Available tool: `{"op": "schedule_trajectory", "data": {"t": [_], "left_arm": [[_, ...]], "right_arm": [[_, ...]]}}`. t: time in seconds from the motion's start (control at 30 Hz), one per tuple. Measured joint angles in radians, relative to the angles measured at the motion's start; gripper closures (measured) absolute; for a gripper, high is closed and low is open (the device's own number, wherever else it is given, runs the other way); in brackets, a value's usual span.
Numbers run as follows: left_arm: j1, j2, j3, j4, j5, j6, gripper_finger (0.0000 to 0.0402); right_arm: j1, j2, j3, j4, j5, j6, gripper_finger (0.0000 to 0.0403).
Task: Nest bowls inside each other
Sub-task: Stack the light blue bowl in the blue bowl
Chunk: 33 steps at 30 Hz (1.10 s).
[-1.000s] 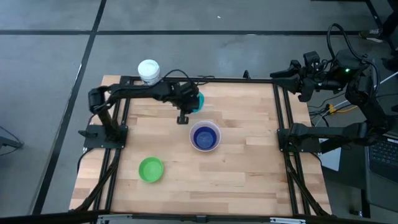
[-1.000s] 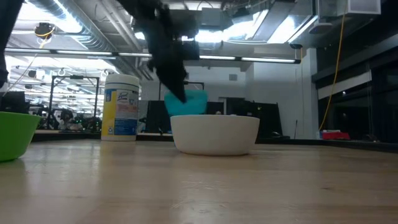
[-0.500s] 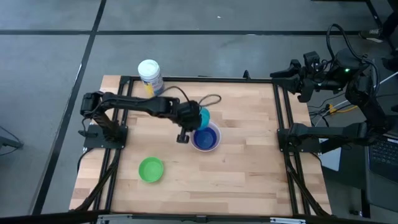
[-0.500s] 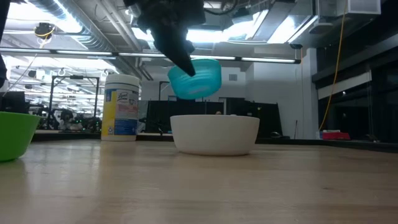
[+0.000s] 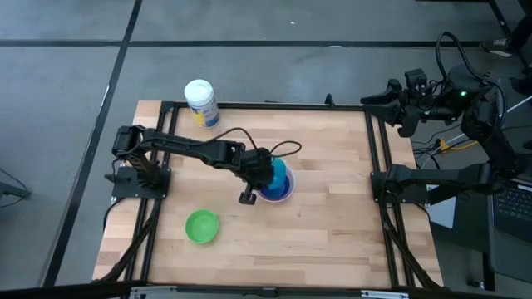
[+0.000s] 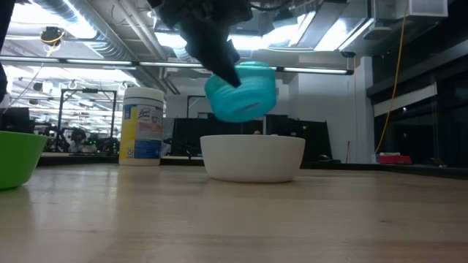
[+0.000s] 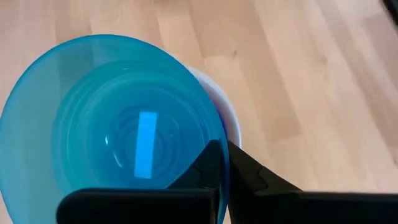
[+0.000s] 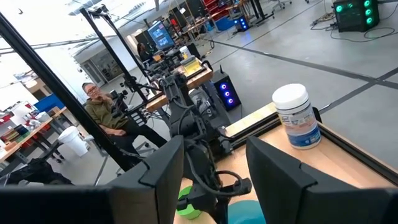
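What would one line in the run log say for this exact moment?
left pincer: shut on teal bowl | position: above white bowl | green bowl: apart on table | right pincer: open, parked off table

Two dark, slender jointed arms, their matte black links trailing looped black cables; the left gripper (image 5: 260, 176) ends in flat, angular black fingers (image 7: 249, 174), and a green indicator light glows on the right arm.

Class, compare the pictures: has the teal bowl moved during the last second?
Yes. Clamped in the left pincer, the teal bowl went from beside the jar to above the white bowl.
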Motion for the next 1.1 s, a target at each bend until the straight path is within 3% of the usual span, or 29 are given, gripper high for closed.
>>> {"op": "schedule_trajectory", "data": {"t": [0.57,1.1], "left_arm": [[-0.016,0.105,0.001,0.096,0.049,-0.015,0.0400],[0.016,0.170,0.000,0.070,0.069,0.058,0.0392]], "right_arm": [[0.024,0.006,0.000,0.000,-0.002,-0.007,0.0224],[0.078,0.007,0.000,0.002,0.035,-0.004,0.0224]]}}
